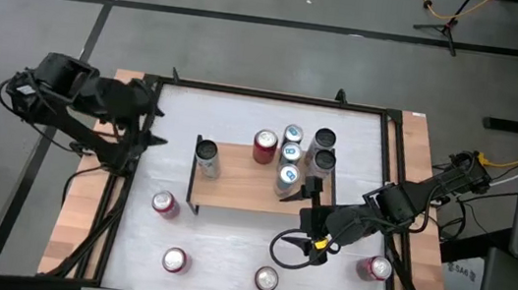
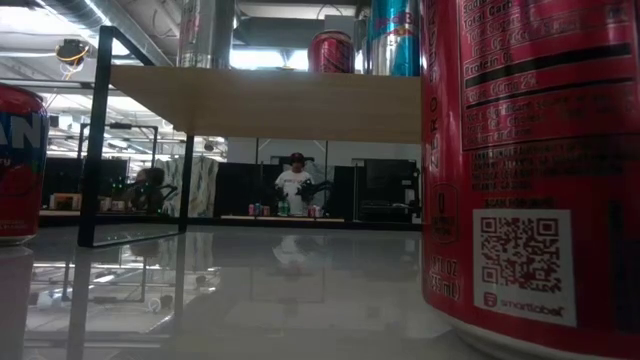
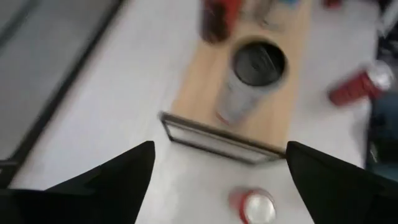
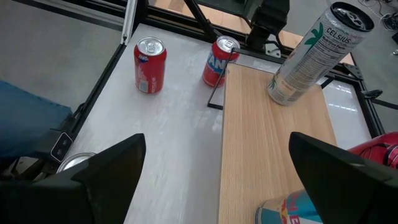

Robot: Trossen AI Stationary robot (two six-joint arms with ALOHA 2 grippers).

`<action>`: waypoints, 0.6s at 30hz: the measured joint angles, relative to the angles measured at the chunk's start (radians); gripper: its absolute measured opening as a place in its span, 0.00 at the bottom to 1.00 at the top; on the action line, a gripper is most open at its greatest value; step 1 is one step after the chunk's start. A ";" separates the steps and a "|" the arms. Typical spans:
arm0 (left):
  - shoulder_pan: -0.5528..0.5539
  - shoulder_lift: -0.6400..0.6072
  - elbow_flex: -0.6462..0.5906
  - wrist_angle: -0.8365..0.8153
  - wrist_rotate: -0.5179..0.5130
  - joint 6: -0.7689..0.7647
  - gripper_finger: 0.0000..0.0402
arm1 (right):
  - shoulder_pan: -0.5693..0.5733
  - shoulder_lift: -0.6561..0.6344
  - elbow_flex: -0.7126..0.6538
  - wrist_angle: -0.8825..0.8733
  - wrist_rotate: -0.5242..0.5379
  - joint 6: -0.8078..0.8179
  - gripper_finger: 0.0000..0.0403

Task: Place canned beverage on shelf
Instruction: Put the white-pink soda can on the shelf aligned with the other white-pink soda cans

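High view: the shelf carries seven cans, while four red cans, such as the one near the right gripper, stand on the table. Both grippers are open and empty; the left gripper is beside the shelf's left end. I judge nothing is in hand, so the next move needs the fingers lowered around a table can.

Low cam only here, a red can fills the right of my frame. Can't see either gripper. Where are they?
Observer: Right gripper is open and empty, by the right end of the shelf.
Operator: Left one?
Observer: Left gripper is open and empty too, off the shelf's left end, facing the silver can that stands there.
Operator: Cans not on the shelf yet?
Observer: Four cans on the white tabletop.
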 joint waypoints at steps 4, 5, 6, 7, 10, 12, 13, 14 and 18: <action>-0.033 -0.064 -0.082 0.071 -0.053 0.015 0.84 | 0.000 0.000 0.000 0.000 0.000 0.000 0.96; -0.036 -0.073 -0.103 0.076 -0.054 0.013 0.84 | 0.000 0.000 0.000 0.000 0.000 0.000 0.96; -0.036 -0.084 -0.123 0.071 -0.060 0.005 0.83 | 0.000 0.000 0.000 0.000 0.000 0.000 0.96; -0.036 -0.093 -0.143 0.069 -0.067 0.003 0.82 | 0.000 0.000 0.000 0.000 0.000 0.000 0.96; -0.035 -0.109 -0.212 0.076 -0.071 -0.004 0.79 | 0.000 0.000 0.000 0.000 0.000 0.000 0.96; -0.036 -0.117 -0.262 0.080 -0.068 -0.003 0.78 | 0.000 0.000 0.000 0.000 0.000 0.000 0.96; -0.036 -0.118 -0.287 0.086 -0.067 -0.001 0.77 | 0.000 0.000 0.000 0.000 0.000 0.000 0.96; -0.036 -0.123 -0.312 0.098 -0.064 0.004 0.76 | 0.000 0.000 0.000 0.000 0.000 0.000 0.96; -0.036 -0.134 -0.413 0.191 -0.042 0.056 0.71 | 0.000 0.000 0.000 0.000 0.000 0.000 0.96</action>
